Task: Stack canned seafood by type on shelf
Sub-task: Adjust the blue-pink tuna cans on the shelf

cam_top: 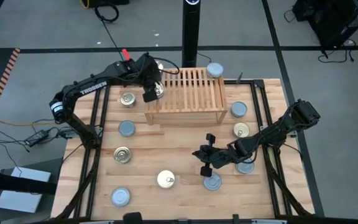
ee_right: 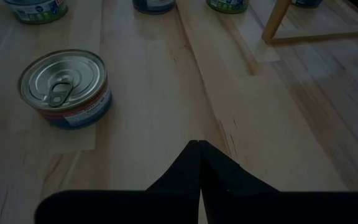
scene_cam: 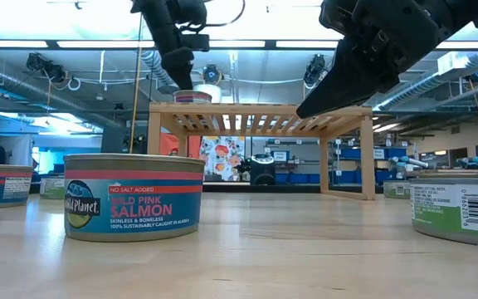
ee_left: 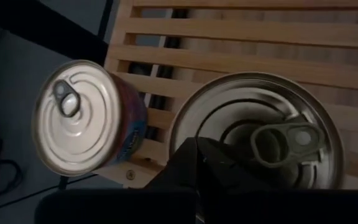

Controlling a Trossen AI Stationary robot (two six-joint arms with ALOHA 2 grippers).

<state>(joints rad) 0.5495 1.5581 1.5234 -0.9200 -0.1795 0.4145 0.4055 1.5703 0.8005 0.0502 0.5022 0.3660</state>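
The light-wood slatted shelf (cam_top: 188, 93) stands at the table's far middle. My left gripper (cam_top: 149, 94) is at the shelf's left end, shut, with its fingers (ee_left: 185, 168) over the near rim of a gold-lidded pull-tab tin (ee_left: 260, 134) standing on the slats (scene_cam: 193, 96). A second pull-tab tin (ee_left: 89, 118) stands at the shelf's far left corner (cam_top: 159, 66). A blue-silver tin (cam_top: 215, 70) sits at the far right corner. My right gripper (cam_top: 196, 153) hovers shut (ee_right: 199, 144) over bare table, near a cream-lidded tin (ee_right: 64, 87). My left gripper comes down from above at the gold-lidded tin's rim (ee_left: 197, 118), and the tin stands upright on the shelf. The shut fingers hide the spot, so I cannot tell whether they touch it.
Loose tins stand around the table: gold ones (cam_top: 127, 98) (cam_top: 122, 154) (cam_top: 242, 130), blue-silver ones (cam_top: 126, 128) (cam_top: 120, 196) (cam_top: 212, 180) (cam_top: 238, 109). A salmon tin (scene_cam: 134, 197) stands close to the low camera. Bare wood lies in front of the shelf.
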